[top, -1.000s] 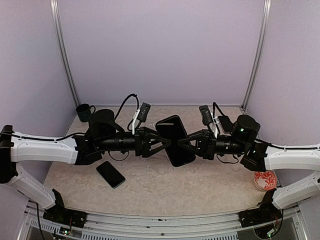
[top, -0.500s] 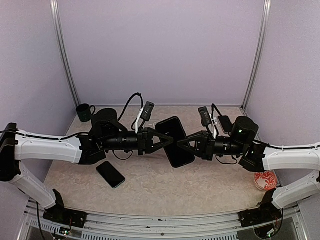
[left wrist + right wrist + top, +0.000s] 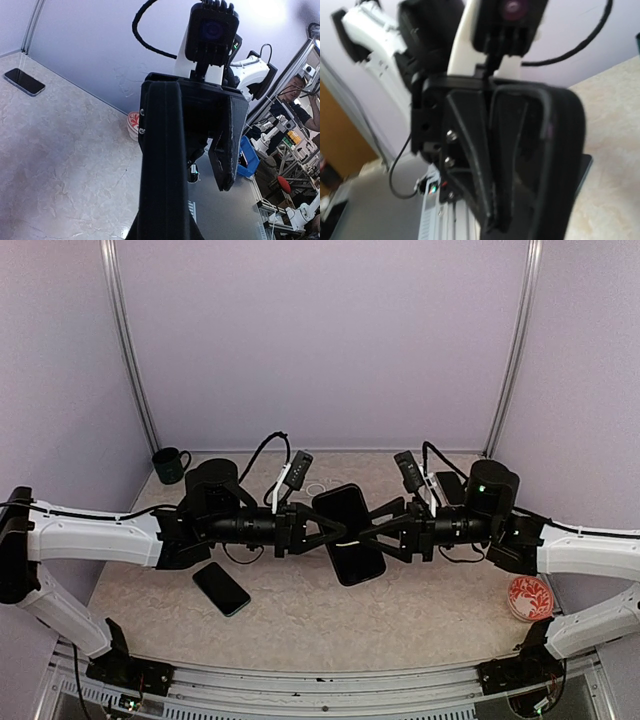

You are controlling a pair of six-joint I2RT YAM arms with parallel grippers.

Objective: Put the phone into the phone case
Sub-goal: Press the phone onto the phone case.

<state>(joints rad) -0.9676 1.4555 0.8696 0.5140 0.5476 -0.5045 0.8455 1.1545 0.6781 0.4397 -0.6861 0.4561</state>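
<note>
- The phone case (image 3: 348, 535) is held up between the two arms over the middle of the counter (image 3: 300, 625), its broad face turned to the top camera; the phone (image 3: 221, 588) lies flat on the counter, near the front left and well apart from the case
- The case looks light and thin-walled, probably springy at the rim, so a pinch on one long edge should carry it, though it may flex or swing
- The phone is likely stiff, smooth and slippery; a grasp across its narrow sides seems safest
- The left gripper (image 3: 325, 532) is drawn narrow onto the case's left edge and holds it
- The right gripper (image 3: 372, 532) sits at the opposite edge; it is opening and does not pinch the case
- Both forearms reach inward, roughly level, and meet nose to nose
</note>
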